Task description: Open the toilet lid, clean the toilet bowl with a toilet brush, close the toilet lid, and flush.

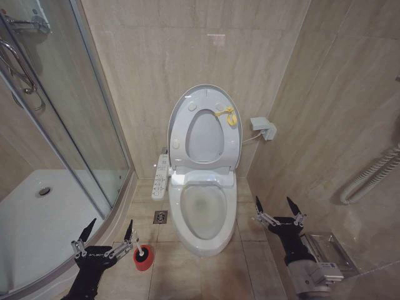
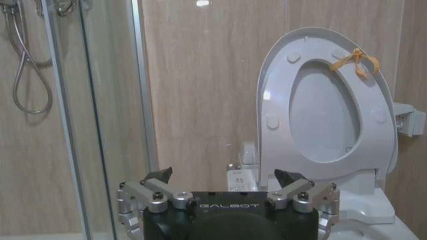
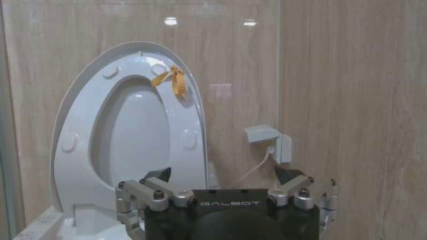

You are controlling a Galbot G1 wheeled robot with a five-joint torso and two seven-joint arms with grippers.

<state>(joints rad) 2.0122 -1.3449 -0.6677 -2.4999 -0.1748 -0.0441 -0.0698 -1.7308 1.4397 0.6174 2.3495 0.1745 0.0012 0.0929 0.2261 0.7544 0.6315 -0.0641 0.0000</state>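
The toilet lid (image 1: 205,90) stands raised against the back wall, with the ring seat (image 1: 179,125) and its yellow tag (image 1: 227,115) upright in front of it. Below them the toilet bowl (image 1: 201,210) lies uncovered, its basin brownish. On the floor left of the bowl stands a red cup (image 1: 144,260) holding the toilet brush's dark head (image 1: 141,253). My left gripper (image 1: 112,226) hovers open and empty just left of the cup. My right gripper (image 1: 274,205) hangs open and empty right of the bowl. Both wrist views face the raised lid (image 2: 327,115) (image 3: 133,130).
A curved glass shower enclosure (image 1: 75,125) and white shower tray (image 1: 37,219) take up the left. A control panel (image 1: 160,176) juts out at the toilet's left and a floor drain (image 1: 160,217) lies below it. A wall socket (image 1: 264,128), a hose (image 1: 369,178) and a metal fixture (image 1: 329,249) are on the right.
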